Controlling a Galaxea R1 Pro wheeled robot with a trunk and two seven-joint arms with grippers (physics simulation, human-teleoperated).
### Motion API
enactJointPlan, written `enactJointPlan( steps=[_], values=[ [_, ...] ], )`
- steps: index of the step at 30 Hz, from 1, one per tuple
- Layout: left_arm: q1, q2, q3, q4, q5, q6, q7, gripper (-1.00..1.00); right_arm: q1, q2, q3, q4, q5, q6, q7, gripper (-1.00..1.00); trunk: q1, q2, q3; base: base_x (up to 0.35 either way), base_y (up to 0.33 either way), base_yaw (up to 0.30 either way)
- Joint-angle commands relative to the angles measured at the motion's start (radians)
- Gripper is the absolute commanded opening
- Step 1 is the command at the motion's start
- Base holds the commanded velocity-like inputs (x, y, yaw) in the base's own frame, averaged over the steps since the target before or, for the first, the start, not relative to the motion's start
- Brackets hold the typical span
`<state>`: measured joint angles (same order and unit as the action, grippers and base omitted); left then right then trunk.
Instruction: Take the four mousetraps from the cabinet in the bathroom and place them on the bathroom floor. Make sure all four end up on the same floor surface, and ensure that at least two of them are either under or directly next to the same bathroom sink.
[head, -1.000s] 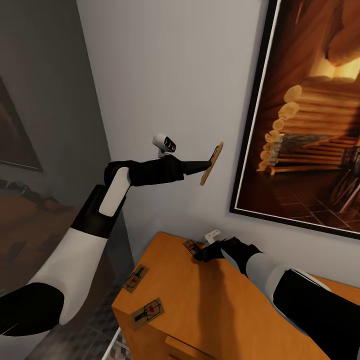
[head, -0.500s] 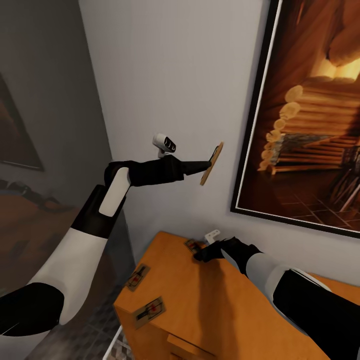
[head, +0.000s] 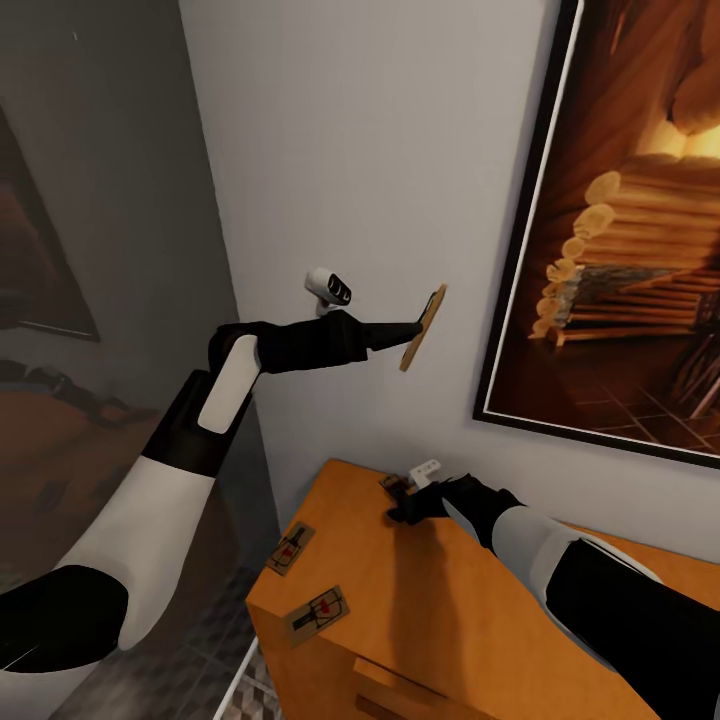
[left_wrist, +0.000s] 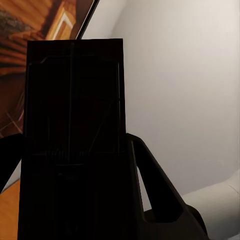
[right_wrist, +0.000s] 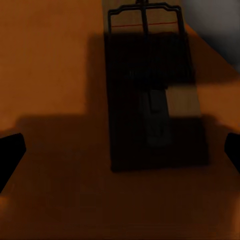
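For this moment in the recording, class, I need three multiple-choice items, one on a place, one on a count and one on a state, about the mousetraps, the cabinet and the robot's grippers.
1. Where is the mousetrap nearest the right gripper?
A. On the cabinet top near the wall
B. On the floor tiles
C. Hanging on the picture frame

2. How many mousetraps lie on the cabinet top?
A. One
B. Three
C. Five

3. What is the left gripper doing?
A. Open and empty
B. Resting on the cabinet
C. Shut on a mousetrap, held up in the air

Answers:
1 A: the back mousetrap lies on the cabinet just ahead of the open right gripper.
2 B: besides it, the near-edge mousetrap and the left-edge mousetrap lie there.
3 C: the left gripper pinches the held mousetrap before the wall.
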<state>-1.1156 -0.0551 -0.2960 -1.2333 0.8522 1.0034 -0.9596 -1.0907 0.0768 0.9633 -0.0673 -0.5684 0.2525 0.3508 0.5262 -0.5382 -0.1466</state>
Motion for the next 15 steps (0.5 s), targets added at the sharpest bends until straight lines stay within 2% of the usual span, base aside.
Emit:
enactJointPlan(
  steps=[1, 4, 8, 15],
  values=[
    [-0.001, 0.0, 0.0, 0.0, -0.002, 0.001, -0.005, -1.0, -0.001, 0.0, 0.006, 0.0, -0.009, 0.006, 0.0, 1.0, 0.0, -0.002, -0.002, -0.001, 0.003, 0.0],
    [-0.001, 0.0, 0.0, 0.0, -0.002, 0.001, -0.005, -1.0, -0.001, 0.005, 0.006, 0.006, -0.011, 0.009, -0.021, 1.0, 0.0, -0.002, -0.002, 0.0, 0.001, 0.0],
    [-0.001, 0.0, 0.0, 0.0, -0.002, 0.001, -0.005, -1.0, 0.0, 0.012, 0.006, 0.01, -0.014, 0.011, -0.139, 1.0, 0.0, -0.002, -0.002, 0.0, 0.0, 0.0],
    [-0.001, 0.0, 0.0, 0.0, -0.003, 0.001, -0.005, -1.0, 0.0, 0.011, 0.004, 0.012, -0.014, 0.012, -0.171, 1.0, 0.0, -0.002, -0.002, 0.0, 0.0, 0.0]
  ],
)
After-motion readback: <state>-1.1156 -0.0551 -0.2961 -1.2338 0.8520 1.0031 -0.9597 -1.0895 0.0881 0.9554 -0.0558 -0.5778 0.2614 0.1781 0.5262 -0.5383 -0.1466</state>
